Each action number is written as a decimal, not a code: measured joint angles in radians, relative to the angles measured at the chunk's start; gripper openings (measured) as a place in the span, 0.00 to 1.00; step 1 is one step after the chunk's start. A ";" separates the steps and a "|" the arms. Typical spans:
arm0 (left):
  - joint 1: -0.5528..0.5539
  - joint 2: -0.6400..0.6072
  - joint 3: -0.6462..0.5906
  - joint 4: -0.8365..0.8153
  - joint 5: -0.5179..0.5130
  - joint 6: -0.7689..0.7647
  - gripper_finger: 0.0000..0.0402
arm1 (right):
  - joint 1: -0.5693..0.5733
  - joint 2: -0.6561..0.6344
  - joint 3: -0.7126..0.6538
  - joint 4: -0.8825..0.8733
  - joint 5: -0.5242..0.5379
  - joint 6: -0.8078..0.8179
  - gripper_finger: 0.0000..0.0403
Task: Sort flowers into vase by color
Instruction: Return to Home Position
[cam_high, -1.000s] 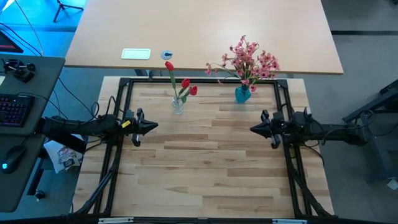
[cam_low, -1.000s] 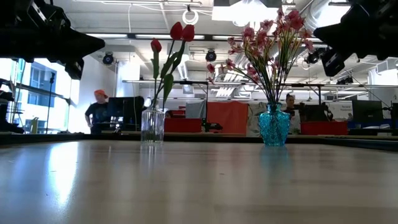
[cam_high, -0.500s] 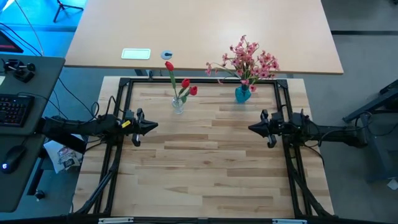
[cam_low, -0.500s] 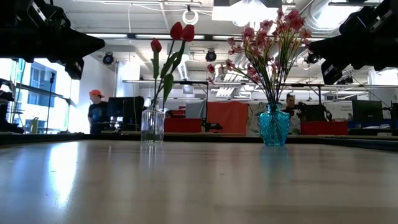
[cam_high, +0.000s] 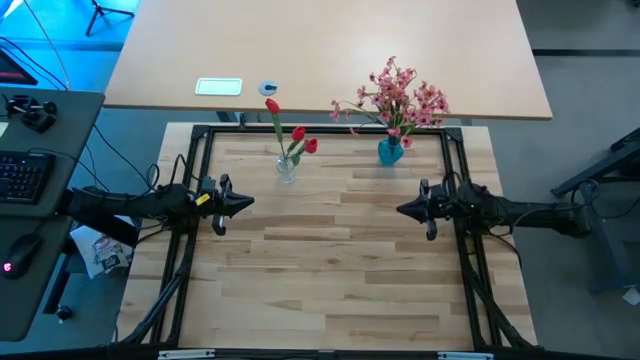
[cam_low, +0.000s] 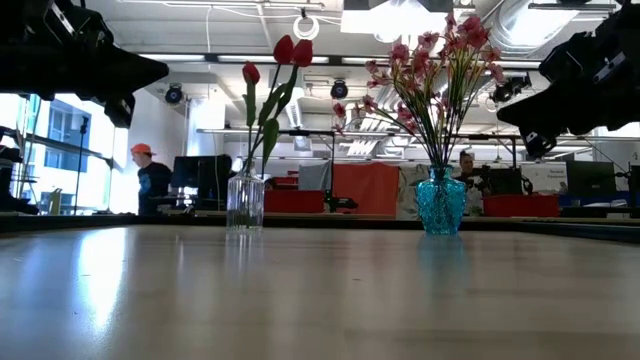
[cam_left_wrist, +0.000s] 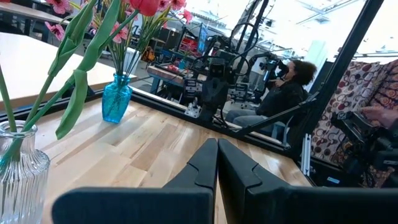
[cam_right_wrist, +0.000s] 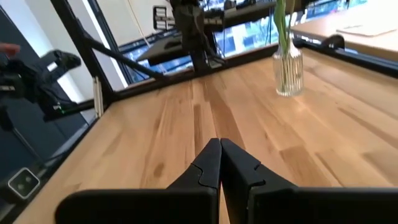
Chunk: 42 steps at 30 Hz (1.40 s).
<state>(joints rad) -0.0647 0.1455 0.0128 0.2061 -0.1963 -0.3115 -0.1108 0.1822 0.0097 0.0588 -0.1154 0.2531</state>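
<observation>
Red tulip-like flowers (cam_high: 287, 130) stand with their stems in a clear glass vase (cam_high: 286, 168) near the table's far edge; the vase (cam_low: 245, 201) shows in the low view too. Pink blossom sprays (cam_high: 398, 96) stand in a blue glass vase (cam_high: 390, 151) to its right, also seen as the blue vase (cam_left_wrist: 116, 98) in the left wrist view. My left gripper (cam_high: 248, 204) hovers shut above the table's left side, holding nothing. My right gripper (cam_high: 402, 210) hovers shut at the right side, also holding nothing. The clear vase (cam_right_wrist: 288, 73) shows in the right wrist view.
A black frame (cam_high: 320, 130) borders the wooden table. A larger tan table (cam_high: 330, 50) with a white card (cam_high: 218, 87) lies beyond the far edge. Bare wood (cam_high: 330, 260) stretches between the grippers and toward the near edge. People (cam_low: 150, 180) are in the room behind.
My right gripper has slid a little toward the table's left, inward over the wood, and in the low view it has turned somewhat. The flowers, vases and my left arm have kept still.
</observation>
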 joint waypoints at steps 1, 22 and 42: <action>0.000 0.000 0.000 0.000 0.000 0.000 0.00 | 0.000 0.000 0.000 -0.009 0.000 0.000 0.00; 0.001 -0.142 -0.001 -0.117 0.000 0.000 0.00 | 0.041 -0.182 0.000 -0.001 0.002 0.000 0.00; -0.002 -0.133 0.000 -0.164 0.011 0.000 0.00 | 0.037 -0.164 -0.001 -0.027 0.000 0.000 0.00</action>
<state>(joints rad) -0.0662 0.0128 0.0128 0.0425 -0.1856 -0.3115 -0.0738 0.0179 0.0090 0.0322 -0.1150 0.2527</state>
